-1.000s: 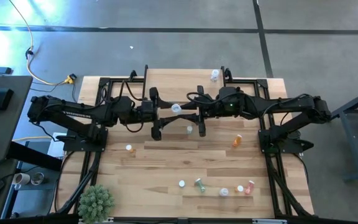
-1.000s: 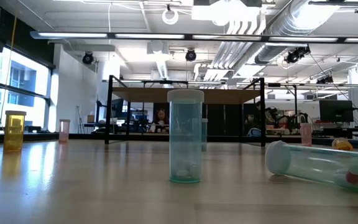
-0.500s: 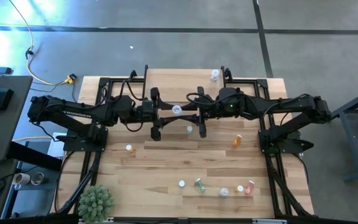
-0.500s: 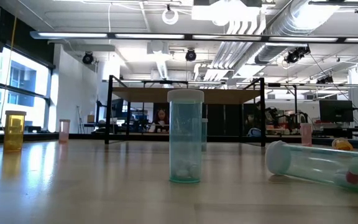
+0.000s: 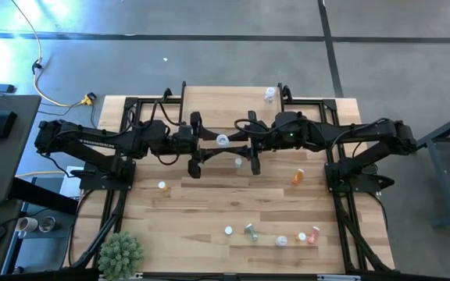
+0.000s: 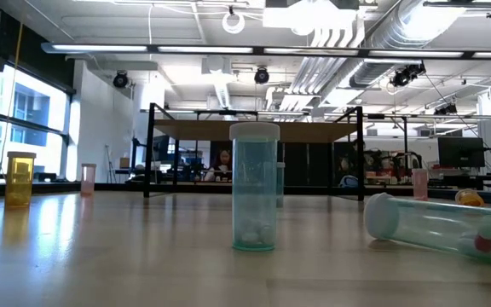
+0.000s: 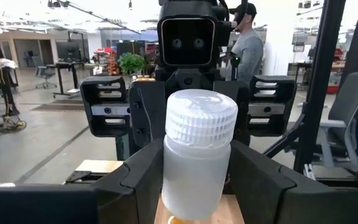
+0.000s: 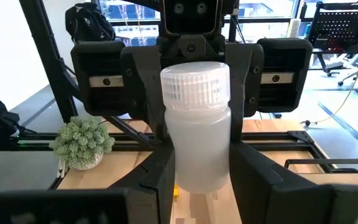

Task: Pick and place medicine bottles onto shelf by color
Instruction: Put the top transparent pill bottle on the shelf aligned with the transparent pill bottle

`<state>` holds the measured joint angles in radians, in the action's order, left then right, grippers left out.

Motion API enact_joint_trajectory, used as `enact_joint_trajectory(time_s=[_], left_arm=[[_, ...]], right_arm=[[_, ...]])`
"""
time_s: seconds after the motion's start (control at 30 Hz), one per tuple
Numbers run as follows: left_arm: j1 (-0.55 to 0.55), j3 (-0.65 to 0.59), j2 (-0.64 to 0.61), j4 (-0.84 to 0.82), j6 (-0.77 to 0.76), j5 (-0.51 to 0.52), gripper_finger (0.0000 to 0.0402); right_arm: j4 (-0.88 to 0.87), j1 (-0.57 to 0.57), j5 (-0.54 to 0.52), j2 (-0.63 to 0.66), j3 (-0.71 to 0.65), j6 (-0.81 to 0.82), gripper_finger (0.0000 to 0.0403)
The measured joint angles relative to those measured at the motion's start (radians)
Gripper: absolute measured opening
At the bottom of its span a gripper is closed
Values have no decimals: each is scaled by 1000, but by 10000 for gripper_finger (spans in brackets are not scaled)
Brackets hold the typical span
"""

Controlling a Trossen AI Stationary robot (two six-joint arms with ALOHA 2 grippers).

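Where the low cam sits, a teal bottle (image 6: 254, 188) stands upright on the counter (image 6: 143, 264) right up front, w/ a clear bottle (image 6: 437, 226) lying on its side near it. Further back, toward one edge, an orange bottle (image 6: 20, 179) and a pink bottle (image 6: 88, 179) both stand upright. Beyond them the shelf (image 6: 254, 130) stands on thin black legs. Over the counter's middle my two arms meet head-on. A white bottle (image 5: 222, 139) hangs upright, cap up, btwn my left gripper (image 7: 197, 186) and my right gripper (image 8: 201, 180), clear of the counter. My right jaws pinch its body from both sides. My left jaws flank it less closely, but I can't tell if they press or only touch. Far off in the room, a person (image 7: 247, 50) stands.
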<state>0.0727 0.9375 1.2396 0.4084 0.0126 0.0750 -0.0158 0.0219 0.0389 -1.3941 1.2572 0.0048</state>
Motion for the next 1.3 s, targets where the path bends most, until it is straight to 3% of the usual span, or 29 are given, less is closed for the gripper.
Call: enact_joint_trajectory(time_s=[0.3,0.77,1.13,1.3], left_arm=[[-1,3,-2,11,-1,3,196],[-2,2,-2,-39,33,48,199],[-1,2,-1,-38,70,54,131],[-1,2,-1,-38,73,55,139]], right_arm=[[-3,1,5,-11,-3,20,110],[29,0,-1,-18,-3,22,110],[28,0,-4,-18,-3,21,110],[29,0,-3,-18,-3,20,110]])
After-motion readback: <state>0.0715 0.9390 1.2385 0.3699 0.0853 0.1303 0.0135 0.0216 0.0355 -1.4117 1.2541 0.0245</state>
